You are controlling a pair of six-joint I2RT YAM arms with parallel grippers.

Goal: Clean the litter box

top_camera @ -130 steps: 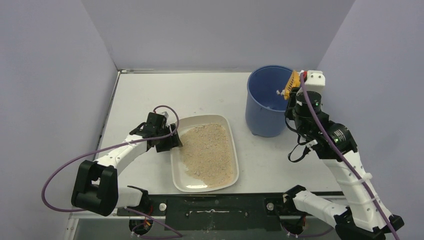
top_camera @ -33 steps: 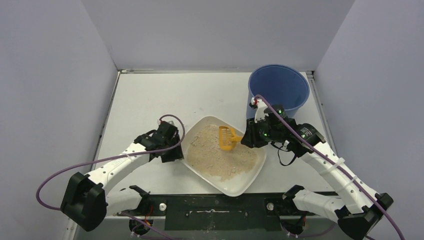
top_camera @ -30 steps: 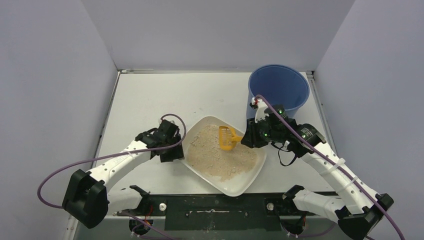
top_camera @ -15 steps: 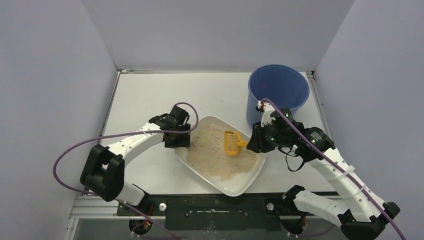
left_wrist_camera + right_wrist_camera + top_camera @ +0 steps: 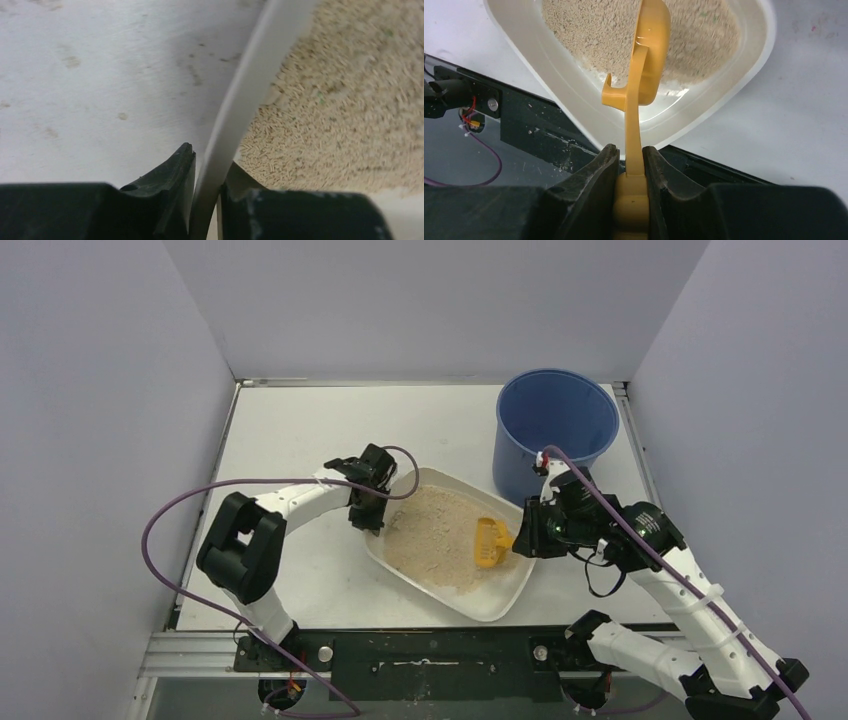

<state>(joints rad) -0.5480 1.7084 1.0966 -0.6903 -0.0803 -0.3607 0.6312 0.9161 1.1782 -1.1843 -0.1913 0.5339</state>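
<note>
The litter box [image 5: 503,604], an off-white tray of beige litter [image 5: 440,530], lies slanted at the table's middle. My left gripper [image 5: 372,510] is at its far left edge. In the left wrist view the rim [image 5: 250,85] runs between the two fingers of that gripper [image 5: 207,170], one finger outside the wall and one inside, both against it. My right gripper [image 5: 527,537] is shut on the handle of an orange scoop [image 5: 487,542]. In the right wrist view the scoop's head [image 5: 649,55] rests edge-on in the litter near the tray's near right side, held by the gripper [image 5: 630,155].
A tall blue bucket [image 5: 555,430] stands at the back right, just behind the right wrist. The tray's near corner [image 5: 589,125] reaches close to the black rail [image 5: 430,650] at the table's front edge. Grey walls close in the left, back and right.
The left gripper moved up to the tray's far left rim and closed on it. The tray shifted and turned. The right gripper carried the scoop toward the tray's near right.
</note>
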